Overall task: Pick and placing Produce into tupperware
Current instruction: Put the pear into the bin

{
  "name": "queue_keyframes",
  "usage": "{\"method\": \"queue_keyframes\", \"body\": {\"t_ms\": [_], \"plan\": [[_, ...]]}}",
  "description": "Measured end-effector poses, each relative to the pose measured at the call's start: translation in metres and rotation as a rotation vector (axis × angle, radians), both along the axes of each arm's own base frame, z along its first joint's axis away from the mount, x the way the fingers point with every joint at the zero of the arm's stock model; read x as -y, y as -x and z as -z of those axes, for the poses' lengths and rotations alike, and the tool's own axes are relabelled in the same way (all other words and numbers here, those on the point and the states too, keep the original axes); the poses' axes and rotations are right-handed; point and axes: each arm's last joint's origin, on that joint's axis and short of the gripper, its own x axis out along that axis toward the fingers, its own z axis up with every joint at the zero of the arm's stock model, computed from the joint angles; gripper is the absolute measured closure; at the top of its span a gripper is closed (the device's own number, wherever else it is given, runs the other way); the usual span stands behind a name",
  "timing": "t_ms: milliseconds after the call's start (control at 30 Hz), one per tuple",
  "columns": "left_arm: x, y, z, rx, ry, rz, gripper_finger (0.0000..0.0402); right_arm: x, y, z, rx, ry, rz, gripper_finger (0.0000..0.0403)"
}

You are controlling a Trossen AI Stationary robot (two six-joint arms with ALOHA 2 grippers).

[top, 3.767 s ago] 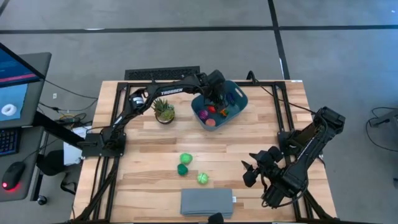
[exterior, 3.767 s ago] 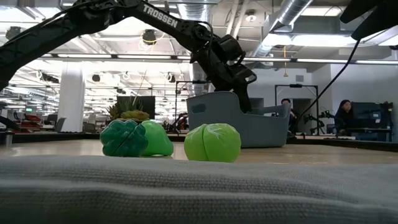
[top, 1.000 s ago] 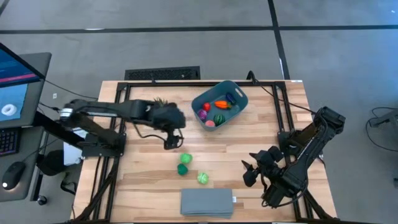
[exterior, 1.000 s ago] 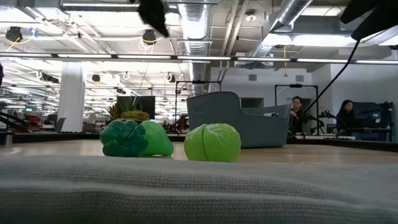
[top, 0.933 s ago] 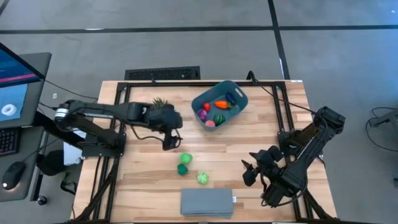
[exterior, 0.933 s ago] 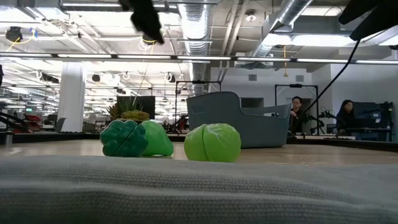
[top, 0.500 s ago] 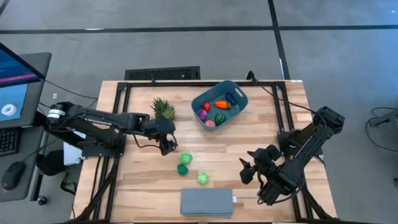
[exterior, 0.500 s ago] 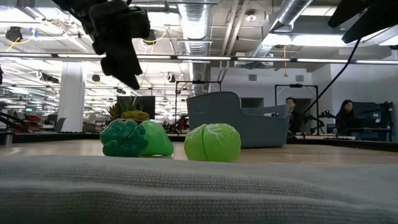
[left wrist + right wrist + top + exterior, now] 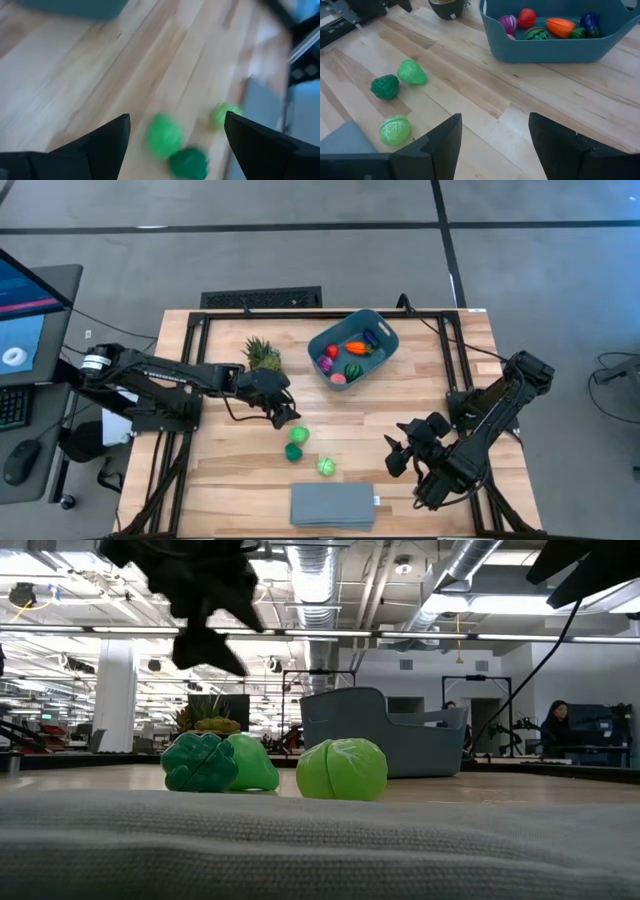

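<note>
Hovering wide open, the left end effector (image 9: pixel 285 415) is positioned at 11 o'clock of three green vegetables (image 9: pixel 297 436), ready for pickup; the bin (image 9: pixel 385 333) sits at 1 o'clock.

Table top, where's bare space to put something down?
Bare wood lies between the teal bin and the right gripper, and by the left edge under the left arm. Crowded: three green toys beside the left gripper, above the grey slab.

You work at a wooden table (image 9: pixel 250 395) on a grey floor (image 9: pixel 300 250); left of the table sits a monitor (image 9: pixel 25 310), and ducts (image 9: pixel 320 580) run overhead.
</note>
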Motion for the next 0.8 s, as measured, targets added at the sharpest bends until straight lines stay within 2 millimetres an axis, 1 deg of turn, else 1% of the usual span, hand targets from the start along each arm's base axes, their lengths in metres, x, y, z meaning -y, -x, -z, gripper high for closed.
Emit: {"method": "queue_keyframes", "body": {"t_ms": [100, 167, 267, 533, 733, 800], "plan": [[0.001, -0.006, 0.001, 0.032, 0.021, 0.002, 0.0091, 0.0, 0.0, 0.0, -0.002, 0.002, -0.005, 0.0148], [0.002, -0.014, 0.0, 0.093, 0.049, 0.001, 0.0091, 0.0, 0.0, 0.0, -0.002, 0.002, -0.006, 0.0148], [0.003, -0.019, 0.001, 0.116, 0.098, 0.018, 0.0091, -0.001, -0.001, 0.0, -0.002, 0.001, -0.012, 0.0148], [0.007, -0.022, 0.016, 0.024, 0.128, 0.006, 0.0091, -0.003, -0.002, 0.0, 0.001, -0.01, -0.022, 0.0148], [0.016, -0.027, 0.016, -0.035, 0.097, 0.003, 0.0091, -0.003, -0.002, 0.0, -0.003, -0.007, -0.032, 0.0148], [0.017, -0.025, 0.016, -0.073, 0.072, 0.017, 0.0091, -0.003, -0.002, 0.0, -0.005, -0.007, -0.033, 0.0148]]}}
